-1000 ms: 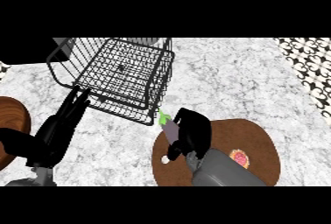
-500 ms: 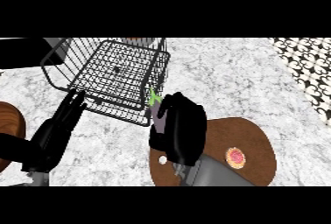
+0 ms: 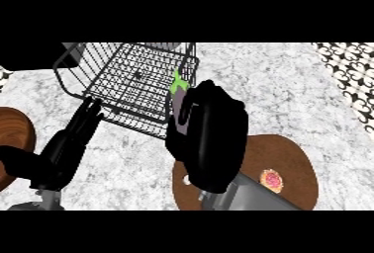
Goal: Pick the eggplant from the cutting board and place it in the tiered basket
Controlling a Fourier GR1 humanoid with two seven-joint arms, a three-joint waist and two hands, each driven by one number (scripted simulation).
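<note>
The small purple eggplant with a green stem point(image 3: 177, 106) is in the robot's right hand point(image 3: 210, 141). The black fingers are curled round its fat purple part and hide most of it. Only one purple side and the green top peek out.

The eggplant is off the round brown wooden cutting board point(image 3: 292, 158). It is up in the air, right by the near right corner of the black wire tiered basket point(image 3: 128, 81). The green stem shows in front of the basket's rim. I cannot tell if it is over the inside yet.

I think an eggplant like this is light. It is quite stiff, so it does not bend. Its skin looks smooth, so it may slip. The best place to hold it is round the thick middle, as the hand does now. The thin stem is a bad place to hold.

The eggplant's long way runs from near the robot to far from it. The green stem end points away from the robot, at the basket. The round purple end is hidden in the hand.

The left hand point(image 3: 67, 148) is at the left, just in front of the basket. Its fingers are straight and it holds nothing.

A small round pink thing point(image 3: 272, 179) lies on the cutting board. The desk point(image 3: 285, 89) is grey and white marble.
</note>
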